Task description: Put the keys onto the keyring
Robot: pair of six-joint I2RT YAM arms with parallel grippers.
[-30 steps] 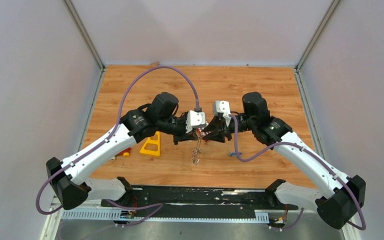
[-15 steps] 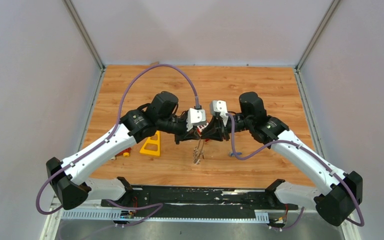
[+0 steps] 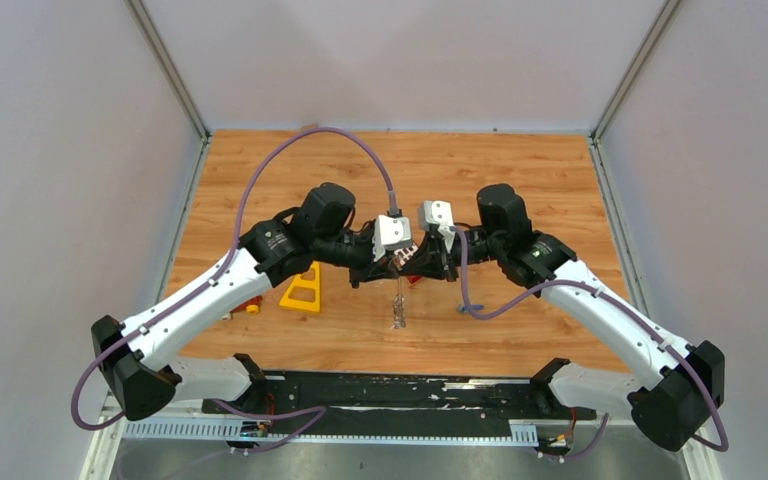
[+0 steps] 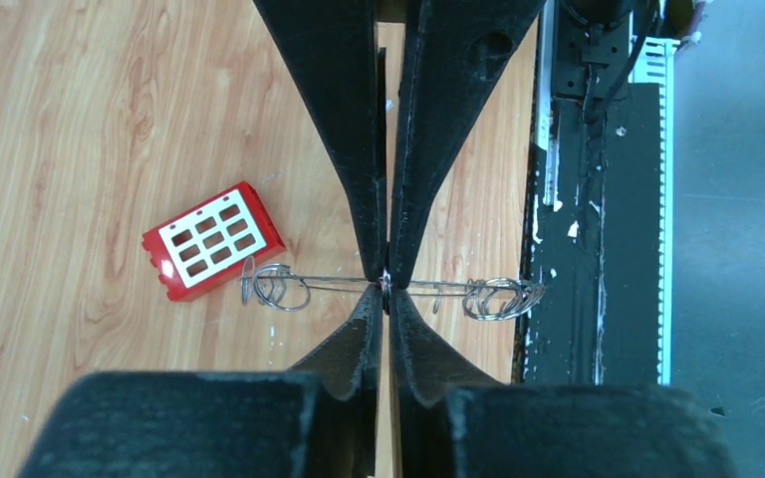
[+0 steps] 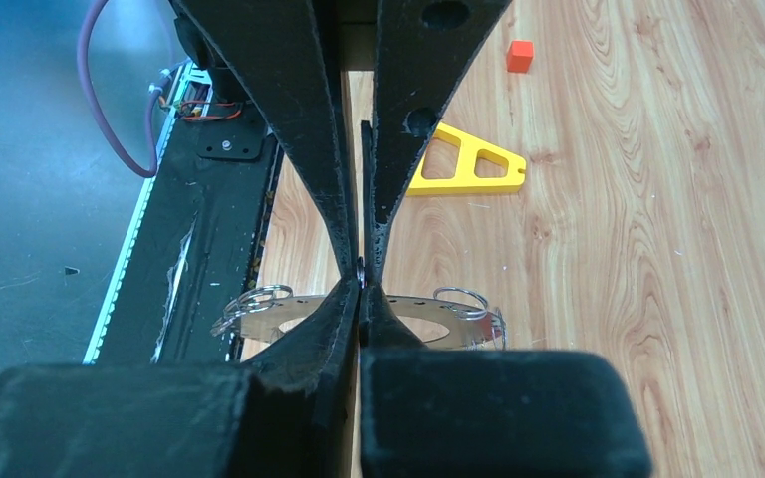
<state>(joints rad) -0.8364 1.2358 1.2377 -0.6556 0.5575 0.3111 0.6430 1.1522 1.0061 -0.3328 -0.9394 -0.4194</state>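
Note:
The keyring (image 3: 398, 305) is a thin grey metal ring with small silvery split rings along its rim, and it hangs on edge between my two grippers. The left wrist view shows it edge-on as a thin line (image 4: 319, 280). My left gripper (image 4: 386, 282) is shut on its rim. In the right wrist view the ring's flat drilled band (image 5: 259, 324) shows below my right gripper (image 5: 361, 282), which is shut on a small loop at the rim. From above, left gripper (image 3: 397, 262) and right gripper (image 3: 412, 265) meet tip to tip. I cannot make out the keys in any view.
A red block with white squares (image 4: 212, 242) lies on the wood under the ring. A yellow triangular frame (image 3: 303, 290) sits by the left arm, with small red and orange bits (image 3: 250, 305) beside it. An orange cube (image 5: 520, 55) lies farther off. The black base strip (image 4: 598, 199) runs along the near edge.
My right gripper has closed on the ring's rim. The ring has swung to hang straighter and more edge-on.

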